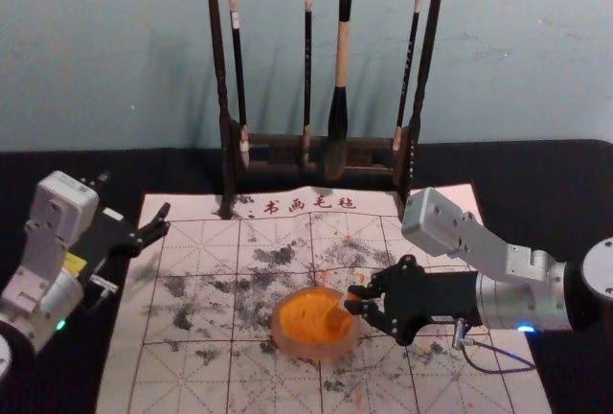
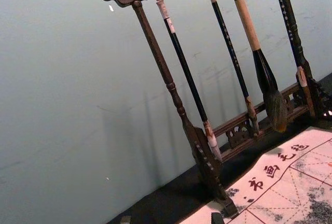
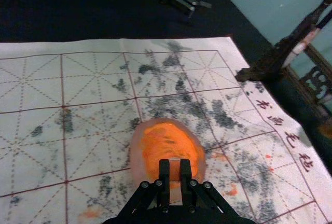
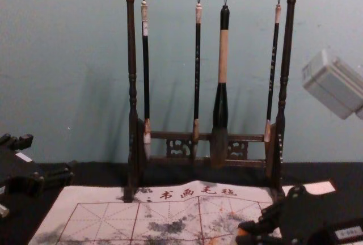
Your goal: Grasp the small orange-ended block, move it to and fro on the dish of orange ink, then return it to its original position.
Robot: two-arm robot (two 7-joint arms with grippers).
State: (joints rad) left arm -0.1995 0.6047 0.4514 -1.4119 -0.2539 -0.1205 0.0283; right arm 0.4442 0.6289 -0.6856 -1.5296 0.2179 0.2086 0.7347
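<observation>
At the right side of the dish of orange ink [image 1: 308, 328], my right gripper [image 1: 353, 300] reaches in from the right. Its black fingers are closed around the small block, whose reddish-orange face shows as the block [image 3: 175, 170] between the fingertips of the right gripper [image 3: 175, 172]. The block is at the right rim of the ink dish [image 3: 171, 143]; whether it touches the ink I cannot tell. In the chest view an orange patch [image 4: 242, 232] shows at that gripper's tips. My left gripper [image 1: 164, 220] stays parked, open, at the mat's left edge; the left gripper [image 2: 171, 219] holds nothing.
A dark wooden rack [image 1: 227, 126] with several hanging brushes stands behind the dish, at the far edge of the gridded felt mat [image 1: 182, 337]. Dark ink stains and orange spots mark the mat. Black cloth [image 1: 536, 179] lies around it.
</observation>
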